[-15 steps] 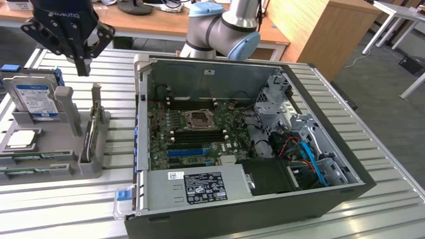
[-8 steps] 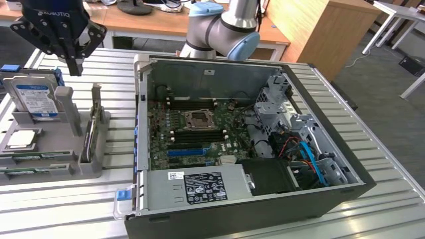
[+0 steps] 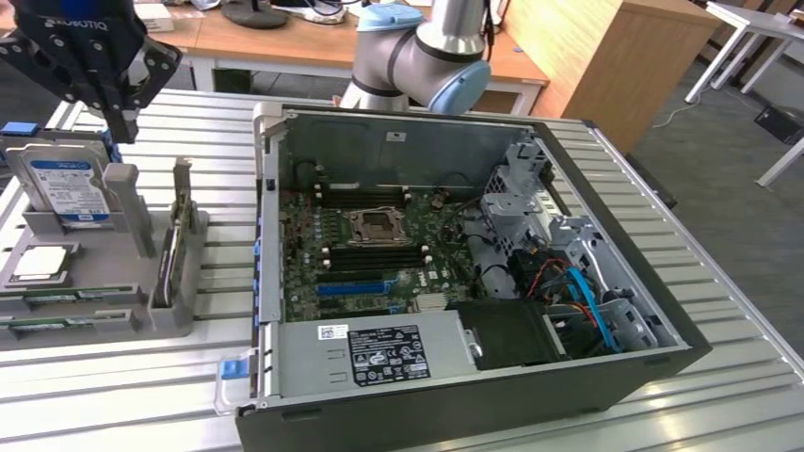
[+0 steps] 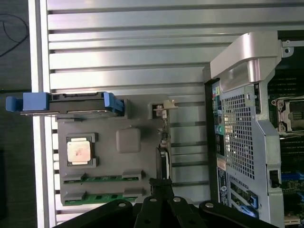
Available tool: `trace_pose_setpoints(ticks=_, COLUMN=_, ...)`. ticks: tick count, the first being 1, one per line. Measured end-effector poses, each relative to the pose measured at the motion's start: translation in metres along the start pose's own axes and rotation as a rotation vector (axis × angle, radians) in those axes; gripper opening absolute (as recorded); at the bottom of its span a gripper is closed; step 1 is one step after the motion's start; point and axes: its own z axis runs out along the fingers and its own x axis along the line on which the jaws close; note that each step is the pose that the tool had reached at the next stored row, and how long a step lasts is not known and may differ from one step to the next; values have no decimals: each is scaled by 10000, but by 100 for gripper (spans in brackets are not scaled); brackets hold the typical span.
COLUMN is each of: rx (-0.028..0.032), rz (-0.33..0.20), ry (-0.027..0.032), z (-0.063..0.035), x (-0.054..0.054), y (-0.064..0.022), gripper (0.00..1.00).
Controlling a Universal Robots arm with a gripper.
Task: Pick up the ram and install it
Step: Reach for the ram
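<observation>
Closest to the wrist camera is the gripper [image 4: 161,182], its fingers clenched together on nothing. In the exterior view it [image 3: 120,132] hangs above the grey holder [image 3: 164,320], near the hard drive's upper edge and clear of everything below. The ram is not yet picked up: the first ram stick [image 4: 102,179] stands on its long edge in its slot in the holder, next to the processor [image 4: 78,152]. The second ram stick [image 4: 102,197] lies parallel to it, just beside it, at the holder's edge. Both sit with a long edge exposed between end blocks, probably so that fingers can close across the thin board from above. There are two sticks, one processor, one hard drive [image 3: 70,188] standing on edge with blue tabs, and one upright card [image 3: 176,235] with a metal bracket. Each has its own recess, which keeps the parts apart and in known positions. Towards the exterior view's right, well apart from the holder, one computer case [image 3: 402,141] lies on its side with the panel off, so the motherboard [image 3: 364,282] faces upward. The dark parallel slots [image 3: 371,256] beside the processor socket [image 3: 375,226] look unfilled, though I cannot count them reliably. Everything rests on the slatted metal table [image 3: 126,395].
</observation>
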Motion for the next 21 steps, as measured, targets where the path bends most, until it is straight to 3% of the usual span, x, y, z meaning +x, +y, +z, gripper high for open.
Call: trace_pose_setpoints(ticks=21, rx=1, rz=6, ry=0, z=5, x=501, y=-17, gripper=11)
